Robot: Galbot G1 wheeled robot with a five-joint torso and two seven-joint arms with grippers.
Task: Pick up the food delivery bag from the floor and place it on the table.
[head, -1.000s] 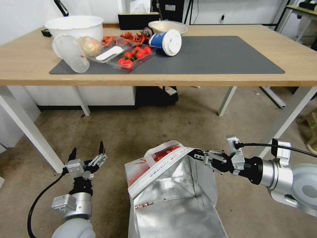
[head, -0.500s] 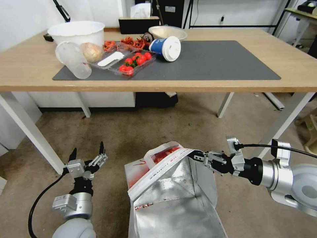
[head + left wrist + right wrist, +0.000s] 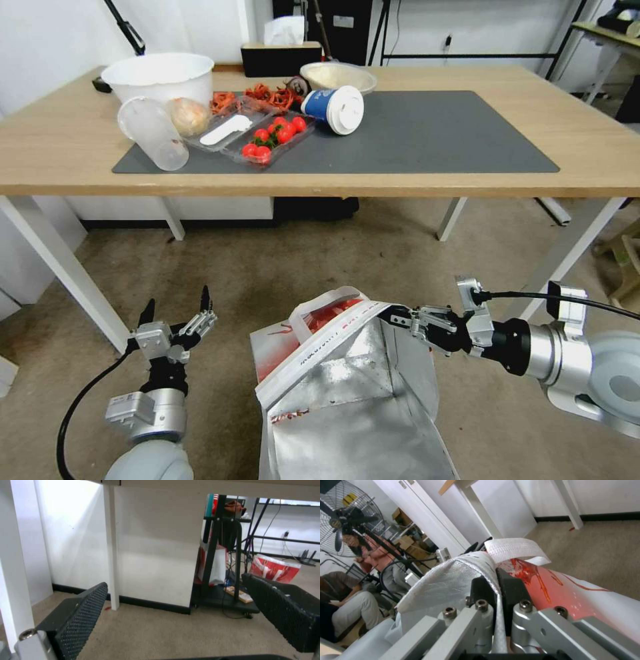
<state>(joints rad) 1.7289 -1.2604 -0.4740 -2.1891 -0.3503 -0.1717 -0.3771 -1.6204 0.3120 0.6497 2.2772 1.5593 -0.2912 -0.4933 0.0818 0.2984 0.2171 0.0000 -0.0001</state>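
One tabletop is stretching across the room in front of me, light wood on white legs, with one dark grey mat lying on it. The mat's right half is sitting bare, and the wood beyond it is running free to the near and right edges. The clutter is crowding the left end: one white bowl, one clear cup lying on its side, one tray of tomatoes and one blue paper cup tipped over.

Below, one food delivery bag is hanging from the right gripper, mouth gaping, foil lining showing, well short of the tabletop's near edge. Open floor is lying between bag and table legs.

The right gripper is reaching in from the right, its fingers pinching the bag's upper rim closed between them. The left gripper is hovering over bare floor left of the bag, apart from it, fingers spread wide and holding nothing.
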